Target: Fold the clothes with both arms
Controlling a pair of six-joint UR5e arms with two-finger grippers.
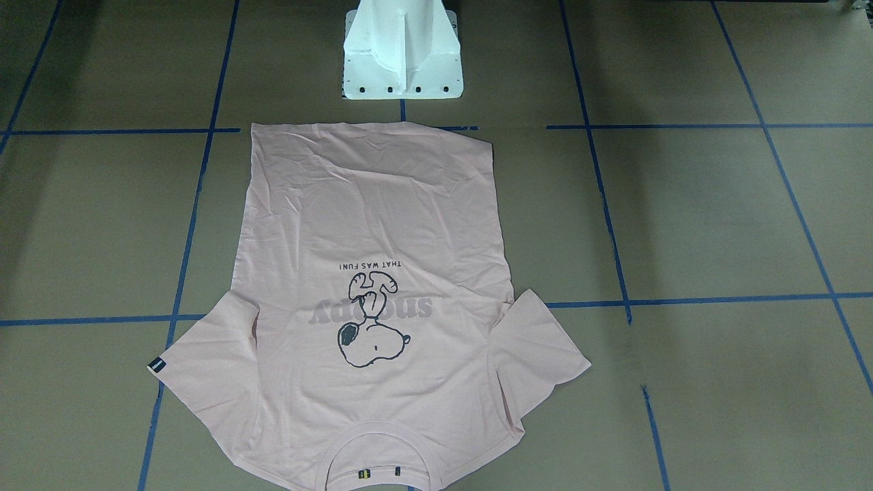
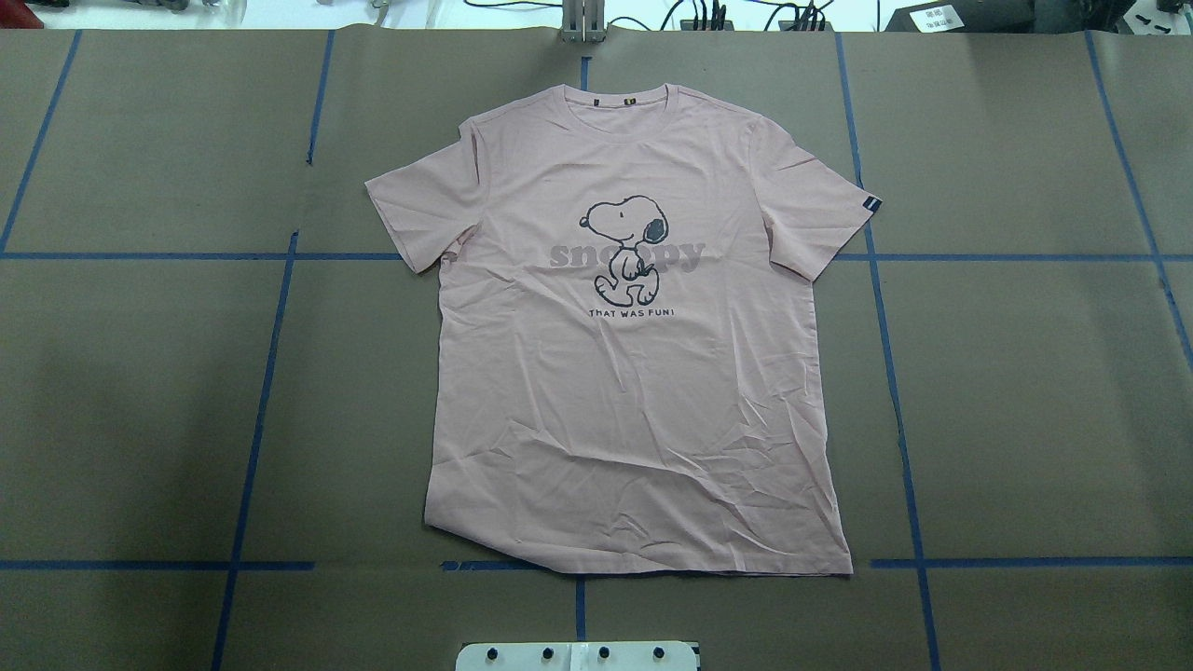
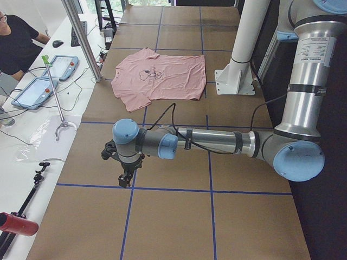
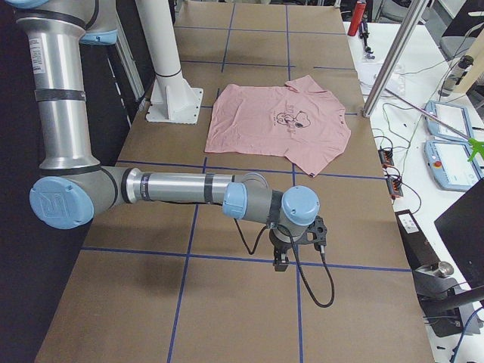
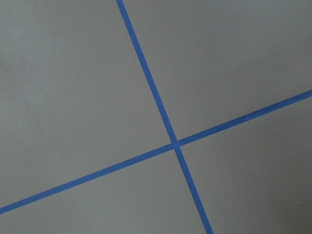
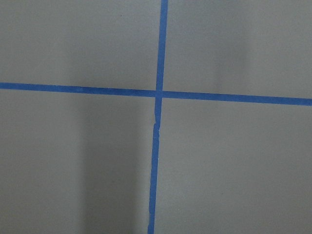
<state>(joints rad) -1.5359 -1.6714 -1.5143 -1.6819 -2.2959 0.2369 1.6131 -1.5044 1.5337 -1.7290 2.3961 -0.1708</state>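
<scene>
The pale pink T-shirt [image 2: 634,373] lies flat and face up in the middle of the brown table, collar away from the robot base, both sleeves spread, a black tag on one sleeve. It also shows in the front view [image 1: 368,225] and both side views [image 3: 162,76] [image 4: 272,125]. My left gripper [image 3: 124,179] hangs over bare table far from the shirt, pointing down. My right gripper [image 4: 280,262] does the same at the opposite end. Whether either is open or shut I cannot tell. The wrist views show only the table and blue tape.
A white pedestal [image 1: 402,61] stands at the shirt's hem side. Blue tape lines [image 2: 890,373] grid the table. Beyond the far edge a side bench holds tablets [image 3: 49,76], cables and a metal post [image 3: 81,38]. A person [image 3: 13,43] sits there.
</scene>
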